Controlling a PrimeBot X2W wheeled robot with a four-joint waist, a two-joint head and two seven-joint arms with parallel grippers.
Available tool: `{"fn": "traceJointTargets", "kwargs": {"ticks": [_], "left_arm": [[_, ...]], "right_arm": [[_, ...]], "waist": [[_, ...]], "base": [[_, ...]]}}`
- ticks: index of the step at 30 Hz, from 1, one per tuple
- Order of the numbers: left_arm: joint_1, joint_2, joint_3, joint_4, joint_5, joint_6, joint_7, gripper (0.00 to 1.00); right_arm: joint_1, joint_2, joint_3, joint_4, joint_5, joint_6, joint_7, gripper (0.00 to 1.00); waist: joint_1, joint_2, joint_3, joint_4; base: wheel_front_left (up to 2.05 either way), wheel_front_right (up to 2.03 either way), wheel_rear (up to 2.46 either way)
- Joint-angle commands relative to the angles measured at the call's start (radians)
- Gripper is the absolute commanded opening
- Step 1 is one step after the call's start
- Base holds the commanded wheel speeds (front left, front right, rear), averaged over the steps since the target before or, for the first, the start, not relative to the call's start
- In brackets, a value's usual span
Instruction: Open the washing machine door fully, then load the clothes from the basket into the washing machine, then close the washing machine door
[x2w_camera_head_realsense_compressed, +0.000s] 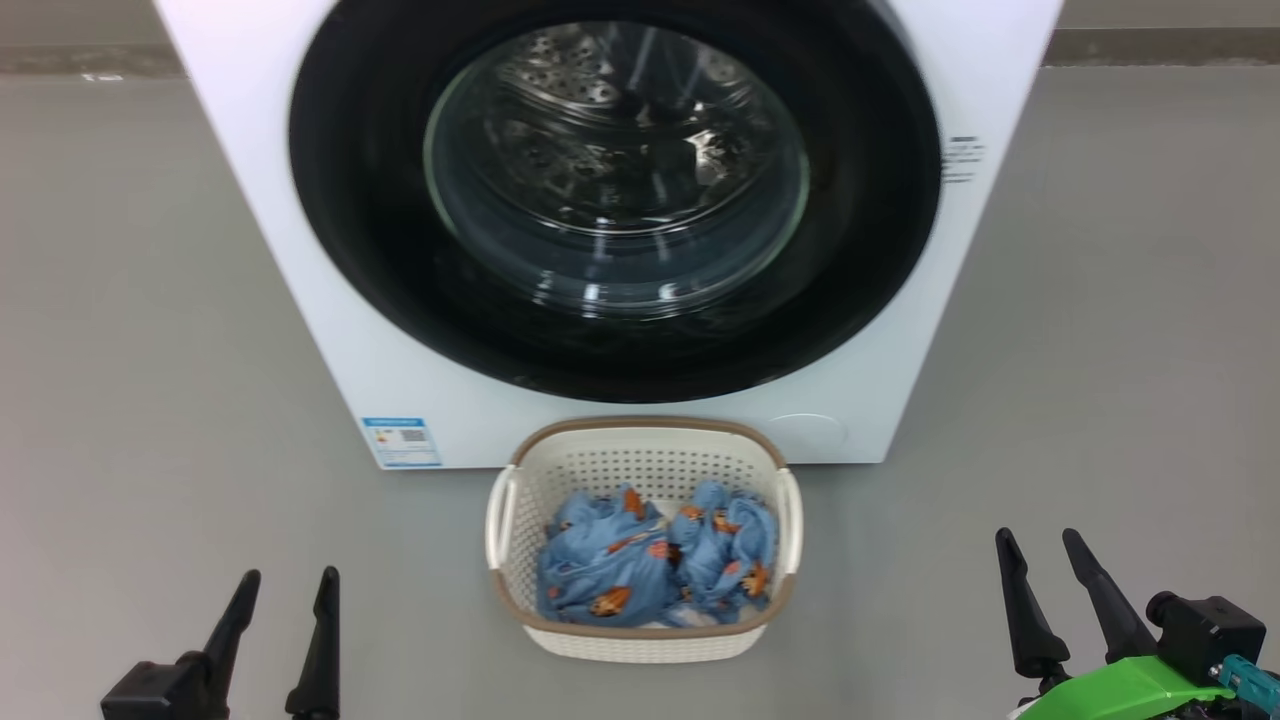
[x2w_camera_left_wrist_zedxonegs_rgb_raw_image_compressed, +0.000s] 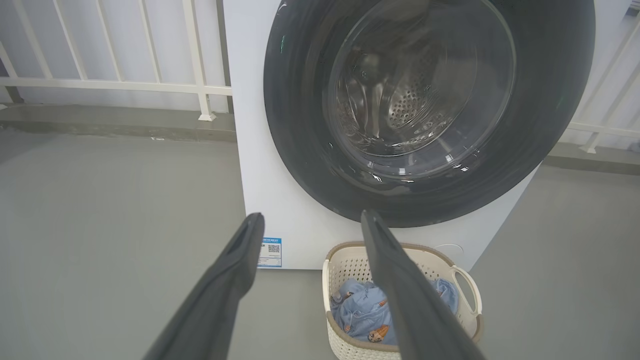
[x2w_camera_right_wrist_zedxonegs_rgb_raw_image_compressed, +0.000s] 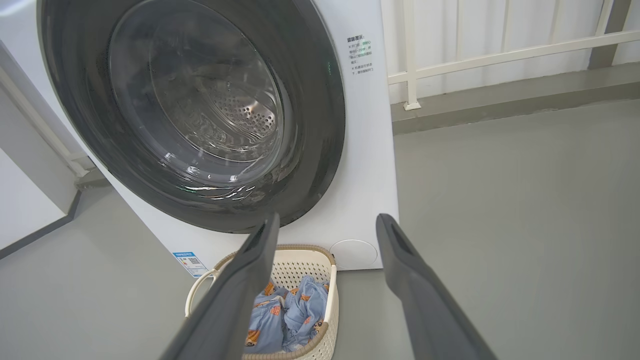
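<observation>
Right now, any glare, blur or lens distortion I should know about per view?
Head view: white glare streaks low on the glass of the washing machine door; the clothes sharp, evenly lit. Left wrist view: wide-angle lens splays the posts of the railing. Right wrist view: same glare streaks low on the glass; edges of the washing machine lean.

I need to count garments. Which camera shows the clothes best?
The head view: it looks down into the basket on the clothes, unobstructed. Left wrist view: a finger of the left gripper crosses them. Right wrist view: one of the right gripper hides part.
</observation>
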Motion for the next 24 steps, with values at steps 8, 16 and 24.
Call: {"fn": "traceJointTargets", "kwargs": {"ticks": [8, 16, 24], "left_arm": [[-0.036, 0.02, 0.029, -0.023, -0.007, -0.002, -0.006, 1.0], [-0.034, 0.01, 0.031, -0.035, -0.051, -0.002, -0.006, 1.0], [-0.031, 0.016, 0.03, -0.034, -0.055, -0.002, -0.006, 1.0]], "right_arm": [[-0.012, -0.013, 0.023, -0.026, -0.01, 0.002, -0.013, 1.0], [-0.013, -0.013, 0.021, -0.025, -0.007, 0.002, -0.013, 1.0], [-0.011, -0.014, 0.022, -0.025, -0.002, 0.002, -0.013, 1.0]], "waist": [[0.0, 0.0, -0.001, -0.001], [0.0, 0.0, -0.003, 0.0], [0.0, 0.0, -0.005, 0.001]], "base": [[1.23, 1.23, -2.46], [1.2, 1.18, -2.38], [0.68, 0.68, -1.37]]}}
